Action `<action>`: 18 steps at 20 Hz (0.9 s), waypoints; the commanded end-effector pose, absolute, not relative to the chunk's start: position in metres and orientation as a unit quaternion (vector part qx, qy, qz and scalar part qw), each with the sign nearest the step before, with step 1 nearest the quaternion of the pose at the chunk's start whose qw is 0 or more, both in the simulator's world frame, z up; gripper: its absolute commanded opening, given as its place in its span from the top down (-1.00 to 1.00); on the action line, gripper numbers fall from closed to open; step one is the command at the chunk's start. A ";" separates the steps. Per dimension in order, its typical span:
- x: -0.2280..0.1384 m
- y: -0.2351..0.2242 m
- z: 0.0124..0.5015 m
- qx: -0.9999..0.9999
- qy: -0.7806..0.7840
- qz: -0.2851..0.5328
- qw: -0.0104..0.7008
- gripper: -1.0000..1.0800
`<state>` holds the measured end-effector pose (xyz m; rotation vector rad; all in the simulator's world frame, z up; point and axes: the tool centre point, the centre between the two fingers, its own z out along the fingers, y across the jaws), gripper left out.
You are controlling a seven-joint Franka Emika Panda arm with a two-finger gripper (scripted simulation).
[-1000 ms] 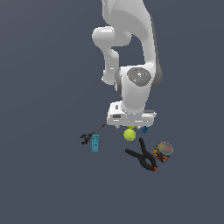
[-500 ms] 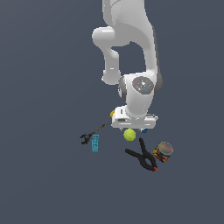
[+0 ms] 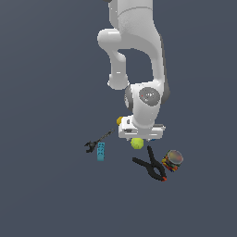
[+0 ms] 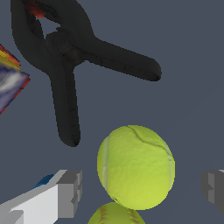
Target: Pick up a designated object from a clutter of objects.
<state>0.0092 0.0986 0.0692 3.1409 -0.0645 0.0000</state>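
Bare floor flanks the tennis ball (image 4: 136, 166); black clamp (image 4: 70, 57) lies just beyond.

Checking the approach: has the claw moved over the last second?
Yes. In the exterior view the claw has come down toward the tennis ball, which lies where it did beside the black spring clamp.

The light is soft and even, and nothing casts a clear shadow on the dark grey floor (image 3: 46, 194). The white arm (image 3: 139, 55) looks bright, with no shiny glare. The far-off view is a little fuzzy. Up close, the tennis ball (image 4: 136, 166) looks sharp and the black clamp (image 4: 70, 57) stays very dark.
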 end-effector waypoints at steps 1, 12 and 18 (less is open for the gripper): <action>0.009 0.099 0.057 1.000 -0.021 0.000 0.000 -0.92; 0.009 0.099 0.042 1.000 -0.021 0.000 0.000 1.00; 0.009 0.099 0.042 1.000 -0.021 0.000 0.000 1.00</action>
